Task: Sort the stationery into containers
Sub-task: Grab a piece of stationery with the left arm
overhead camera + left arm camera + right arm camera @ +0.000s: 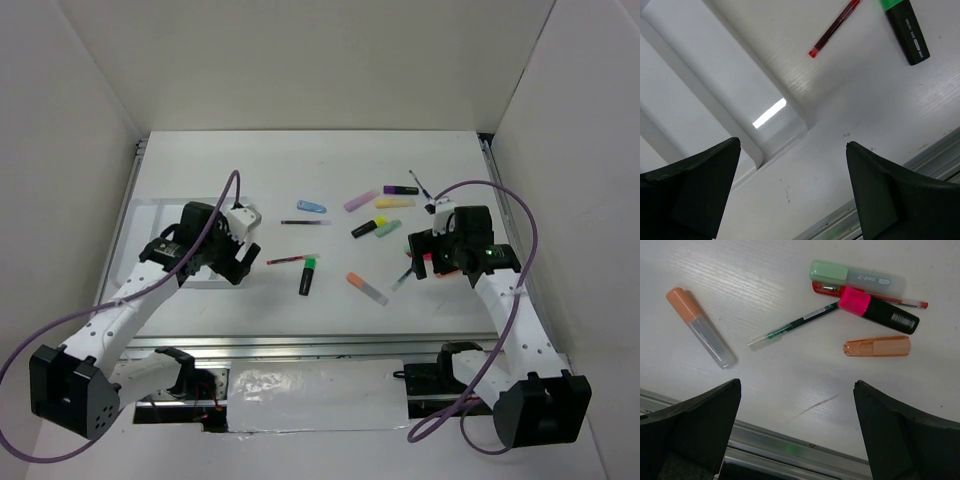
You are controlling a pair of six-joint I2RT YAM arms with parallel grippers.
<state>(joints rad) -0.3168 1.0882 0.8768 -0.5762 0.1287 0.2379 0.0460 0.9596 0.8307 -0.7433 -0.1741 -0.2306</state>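
Left pincer and right pincer both spread and empty; pink-capped highlighter lies on the worktop, upper right of right wrist view, likely light, stiff, slick, roll-prone, so pinch mid-barrel.

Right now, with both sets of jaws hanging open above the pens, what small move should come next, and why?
Probably ease the right jaws down over the all-orange translucent marker. They stand open and empty. That marker lies closest to them, alone on the white tabletop, just clear of the pink-and-black highlighter, so it looks the easiest to pick up.
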